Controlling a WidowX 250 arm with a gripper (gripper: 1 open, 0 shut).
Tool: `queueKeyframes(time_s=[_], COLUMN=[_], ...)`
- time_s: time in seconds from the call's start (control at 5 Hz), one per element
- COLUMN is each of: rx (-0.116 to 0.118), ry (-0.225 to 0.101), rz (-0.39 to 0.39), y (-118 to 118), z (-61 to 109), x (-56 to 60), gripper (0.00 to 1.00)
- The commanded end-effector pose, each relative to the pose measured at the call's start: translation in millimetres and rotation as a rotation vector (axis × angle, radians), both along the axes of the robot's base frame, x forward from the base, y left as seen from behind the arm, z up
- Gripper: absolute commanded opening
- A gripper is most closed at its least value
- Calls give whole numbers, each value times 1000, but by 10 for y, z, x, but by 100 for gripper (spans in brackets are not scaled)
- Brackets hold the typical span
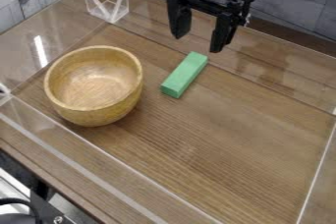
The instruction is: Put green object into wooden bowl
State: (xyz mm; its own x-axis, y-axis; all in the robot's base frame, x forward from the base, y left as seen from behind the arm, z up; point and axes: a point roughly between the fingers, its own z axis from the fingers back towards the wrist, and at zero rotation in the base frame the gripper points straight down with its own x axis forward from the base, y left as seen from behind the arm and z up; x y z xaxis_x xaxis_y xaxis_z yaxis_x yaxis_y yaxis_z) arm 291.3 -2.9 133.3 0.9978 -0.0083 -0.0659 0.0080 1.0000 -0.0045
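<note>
A bright green block [186, 75] lies flat on the wooden table, its long side running from near left to far right. Left of it stands the round tan wooden bowl [94, 85], upright and with nothing in it. My black gripper [198, 31] hangs above and just behind the far end of the green block, pointing straight down. Its two fingers stand apart and open, with nothing between them. One fingertip [219, 43] hovers close over the block's far end; whether it touches is not clear.
Low clear acrylic walls [157, 200] fence the table on all sides. A clear triangular stand [106, 7] sits at the back left corner. Bare wood stretches to the right and in front of the block.
</note>
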Motion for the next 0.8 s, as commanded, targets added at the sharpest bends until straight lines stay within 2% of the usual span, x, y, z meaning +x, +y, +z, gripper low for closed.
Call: queueKeyframes(time_s=[0.0, 0.2, 0.6], rx=[-2, -6, -6], ry=[-6, -18, -67], rz=[-40, -80, -92], y=[45, 103, 254], z=[-32, -105, -389], x=[22, 38, -19], gripper=[100, 100, 100])
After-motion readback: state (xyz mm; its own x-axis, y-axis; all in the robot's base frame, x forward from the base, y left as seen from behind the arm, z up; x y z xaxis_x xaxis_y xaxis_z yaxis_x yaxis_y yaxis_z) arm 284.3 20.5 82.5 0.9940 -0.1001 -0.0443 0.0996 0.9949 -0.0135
